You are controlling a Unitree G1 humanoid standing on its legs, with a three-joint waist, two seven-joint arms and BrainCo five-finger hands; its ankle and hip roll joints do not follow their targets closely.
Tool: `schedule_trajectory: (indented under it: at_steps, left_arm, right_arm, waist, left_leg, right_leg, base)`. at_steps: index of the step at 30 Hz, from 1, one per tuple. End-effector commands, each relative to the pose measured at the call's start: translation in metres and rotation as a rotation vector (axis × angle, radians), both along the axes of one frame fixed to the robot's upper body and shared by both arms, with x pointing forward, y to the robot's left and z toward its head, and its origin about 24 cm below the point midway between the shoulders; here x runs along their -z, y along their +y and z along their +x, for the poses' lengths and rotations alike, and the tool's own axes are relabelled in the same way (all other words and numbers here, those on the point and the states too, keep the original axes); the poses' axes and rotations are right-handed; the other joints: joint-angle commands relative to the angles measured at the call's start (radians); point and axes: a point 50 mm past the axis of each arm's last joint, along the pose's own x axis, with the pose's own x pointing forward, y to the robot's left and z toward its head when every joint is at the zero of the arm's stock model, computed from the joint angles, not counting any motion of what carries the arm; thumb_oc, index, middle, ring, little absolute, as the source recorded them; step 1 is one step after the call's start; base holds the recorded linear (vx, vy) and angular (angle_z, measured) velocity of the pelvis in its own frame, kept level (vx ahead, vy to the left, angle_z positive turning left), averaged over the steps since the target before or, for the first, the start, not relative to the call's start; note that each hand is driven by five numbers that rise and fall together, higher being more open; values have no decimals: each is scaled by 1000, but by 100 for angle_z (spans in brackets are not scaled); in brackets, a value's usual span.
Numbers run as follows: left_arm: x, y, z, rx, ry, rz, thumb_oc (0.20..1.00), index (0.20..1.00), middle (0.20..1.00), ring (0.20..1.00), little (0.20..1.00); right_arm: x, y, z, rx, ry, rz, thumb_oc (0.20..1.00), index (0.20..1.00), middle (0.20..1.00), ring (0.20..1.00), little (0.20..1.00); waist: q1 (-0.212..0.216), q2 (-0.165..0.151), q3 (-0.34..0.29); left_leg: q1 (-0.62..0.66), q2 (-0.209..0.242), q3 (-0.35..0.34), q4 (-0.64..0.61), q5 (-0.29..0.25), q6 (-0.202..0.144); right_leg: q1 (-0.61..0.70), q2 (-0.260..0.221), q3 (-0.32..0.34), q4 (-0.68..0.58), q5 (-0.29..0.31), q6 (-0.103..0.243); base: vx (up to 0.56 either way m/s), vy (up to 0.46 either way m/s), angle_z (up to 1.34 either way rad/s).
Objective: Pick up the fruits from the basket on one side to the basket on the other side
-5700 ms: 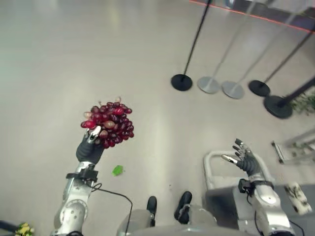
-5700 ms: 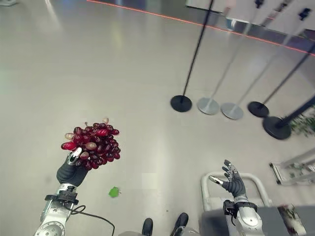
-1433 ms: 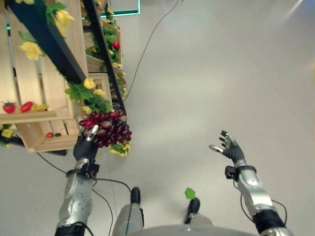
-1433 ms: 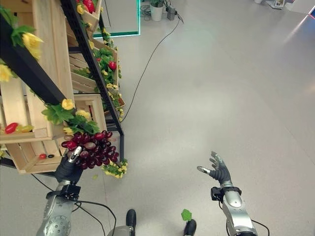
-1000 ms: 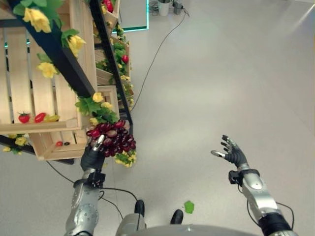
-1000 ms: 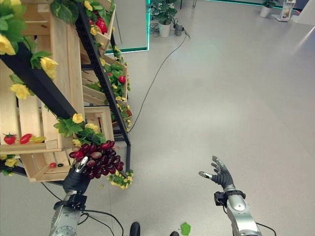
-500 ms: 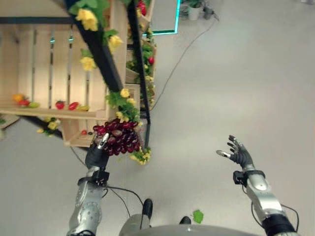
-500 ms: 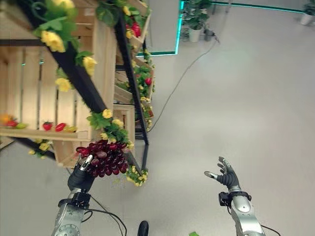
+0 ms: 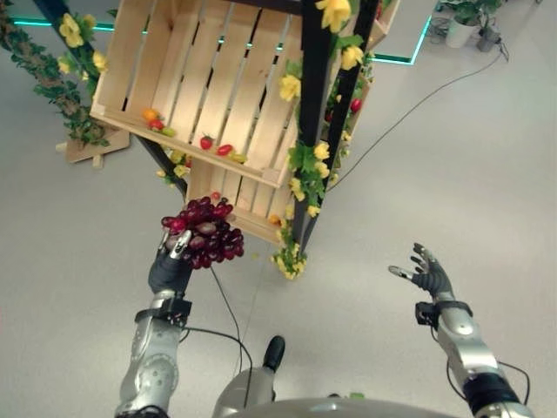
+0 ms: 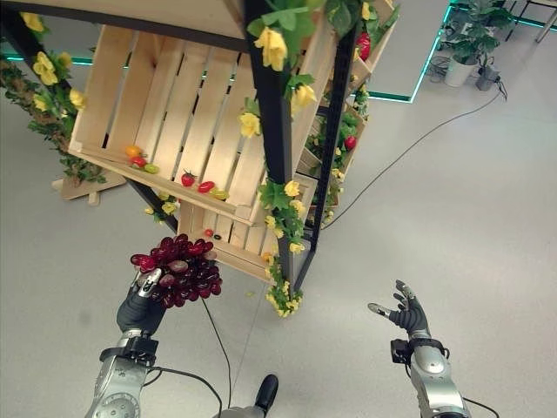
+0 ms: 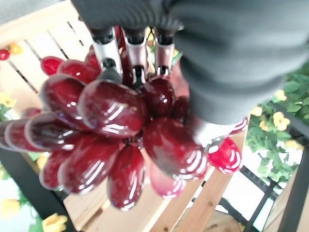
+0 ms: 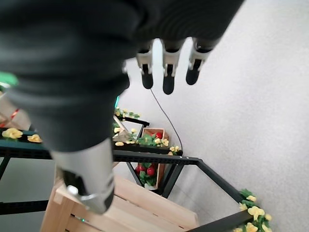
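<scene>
The left hand (image 9: pixel 171 266) is wrapped around a bunch of red grapes (image 9: pixel 203 232), fingers (image 11: pixel 110 53) curled into the cluster, holding it up in the air just in front of the lower wooden crate (image 10: pixel 228 246) of the flower-trimmed rack. Above it, the upper crate (image 9: pixel 187 91) carries a few small fruits (image 9: pixel 218 146) along its front lip. Out to the side, the right hand (image 10: pixel 406 317) hangs free, fingers spread, carrying nothing. So the pick looks done and the carry nearly there; the set-down into a crate is not yet done.
</scene>
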Motion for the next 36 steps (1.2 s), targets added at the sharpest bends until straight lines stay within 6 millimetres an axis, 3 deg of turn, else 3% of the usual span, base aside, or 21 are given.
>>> schedule_trajectory:
  at_steps: [1, 6, 10, 16, 20, 22, 23, 25, 26, 30, 36]
  left_arm:
    - [-46, -3, 13, 42, -244, -2, 200, 200, 200, 200, 200]
    - [-51, -5, 13, 40, -265, -25, 200, 200, 200, 200, 200]
    - [-63, -9, 18, 56, -317, -17, 200, 200, 200, 200, 200]
    - [-69, -8, 21, 30, -329, 38, 200, 200, 200, 200, 200]
    - [-76, -7, 25, 10, -348, 68, 200, 200, 200, 200, 200]
    - [-84, -8, 30, 7, -377, 87, 200, 200, 200, 200, 200]
    - [-98, -9, 34, -2, -423, 101, 200, 200, 200, 200, 200]
    - [-98, -9, 35, -3, -424, 102, 200, 200, 200, 200, 200]
    - [-114, -13, 38, -4, -485, 126, 200, 200, 200, 200, 200]
    - [-147, -21, 41, 12, -608, 168, 200, 200, 200, 200, 200]
    - [-170, -32, 48, 25, -685, 197, 200, 200, 200, 200, 200]
  right_arm:
    - [-20, -16, 7, 39, -97, -28, 1000, 1000, 1000, 1000, 1000]
    - [-15, -17, 4, 57, -75, -17, 1000, 1000, 1000, 1000, 1000]
    - [-10, -22, -3, 91, -57, -15, 1000, 1000, 1000, 1000, 1000]
    - [-5, -10, 3, 50, -37, -4, 1000, 1000, 1000, 1000, 1000]
    - [-2, -3, 4, 22, -23, 4, 1000, 1000, 1000, 1000, 1000]
    - [1, 0, 4, 5, -7, 6, 1000, 1000, 1000, 1000, 1000]
    - [4, 4, 4, -6, 6, 10, 1000, 1000, 1000, 1000, 1000]
    - [4, 4, 4, -6, 5, 11, 1000, 1000, 1000, 1000, 1000]
    - [7, 7, 4, -16, 20, 17, 1000, 1000, 1000, 1000, 1000]
    - [11, 14, 6, -51, 48, 14, 1000, 1000, 1000, 1000, 1000]
    - [14, 22, 8, -79, 65, 20, 1000, 1000, 1000, 1000, 1000]
  waist:
    - [32, 9, -23]
    - [45, 2, -22]
    - [24, 3, -20]
    - [18, -3, -36]
    - [10, -8, -44]
    - [1, -9, -49]
    - [-8, -10, -56]
    - [-7, -11, -54]
    - [-15, -12, -61]
    - [-33, -16, -71]
    - [-50, -27, -77]
  left_leg:
    - [60, 63, 7, 26, -90, -99]
    - [56, 66, -18, 10, -75, -103]
    - [47, 94, 15, -19, -49, -134]
    - [68, 88, 96, 15, -79, -119]
    - [75, 91, 114, 21, -89, -119]
    - [83, 92, 125, 23, -95, -117]
    - [88, 93, 135, 22, -100, -117]
    - [89, 93, 136, 22, -100, -117]
    - [96, 95, 145, 20, -103, -117]
    - [109, 100, 169, 16, -109, -116]
    - [124, 106, 189, 8, -113, -115]
  right_leg:
    - [-6, -63, -23, 7, 65, 37]
    - [-9, -60, -43, 8, 67, 36]
    - [-4, -60, -101, 8, 56, 34]
    - [1, -65, -61, 9, 73, 41]
    - [-1, -64, -47, 10, 71, 37]
    - [0, -63, -35, 10, 70, 36]
    - [3, -60, -27, 9, 67, 35]
    - [3, -60, -26, 9, 67, 35]
    - [4, -59, -22, 9, 67, 35]
    - [1, -52, -4, 10, 66, 35]
    - [-1, -41, 16, 9, 66, 36]
  base:
    - [-37, -15, 16]
    - [-37, -12, 17]
    - [-38, 4, 29]
    - [15, 48, 16]
    - [33, 21, -32]
    - [33, 6, -21]
    - [18, -1, -19]
    - [20, -2, -19]
    - [29, -3, -13]
    - [20, -4, -5]
    - [17, -15, -9]
